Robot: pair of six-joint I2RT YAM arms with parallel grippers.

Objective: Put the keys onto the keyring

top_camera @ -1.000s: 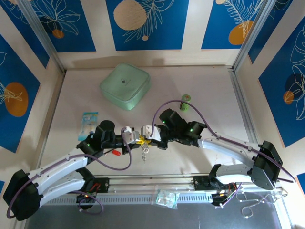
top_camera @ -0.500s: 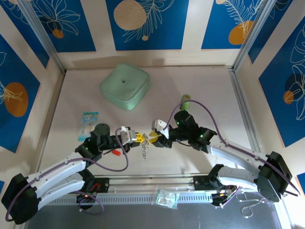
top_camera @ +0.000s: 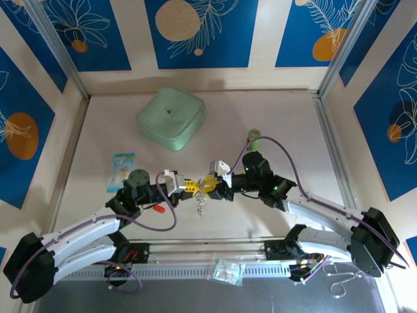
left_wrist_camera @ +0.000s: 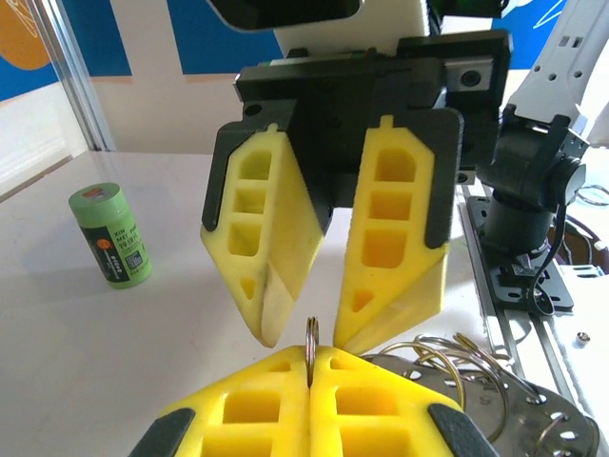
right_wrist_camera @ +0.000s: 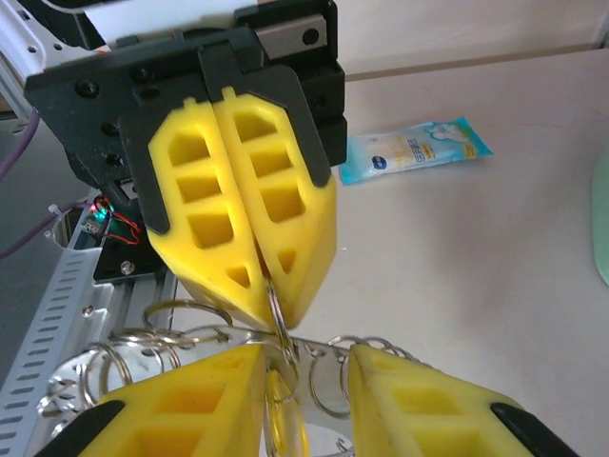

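Yellow, blue and green round the pale worktop (top_camera: pixel 287 130).
The left hand (top_camera: pixel 193 188) and the right hand (top_camera: pixel 206 186) have bright yellow fingers (left_wrist_camera: pixel 290 228) on black bodies. The keyring (left_wrist_camera: pixel 311 335) is silver, the little can (left_wrist_camera: pixel 111 235) green with an orange label, the square lid (top_camera: pixel 171 117) pale green, the packet (top_camera: pixel 122 166) light blue. The walls (top_camera: pixel 201 32) are blue with white leaves and orange spots.

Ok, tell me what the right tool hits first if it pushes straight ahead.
Likely the metal ring pinched in the shut left tool, which faces the open right tool tip to tip; those fingertips sit just behind.
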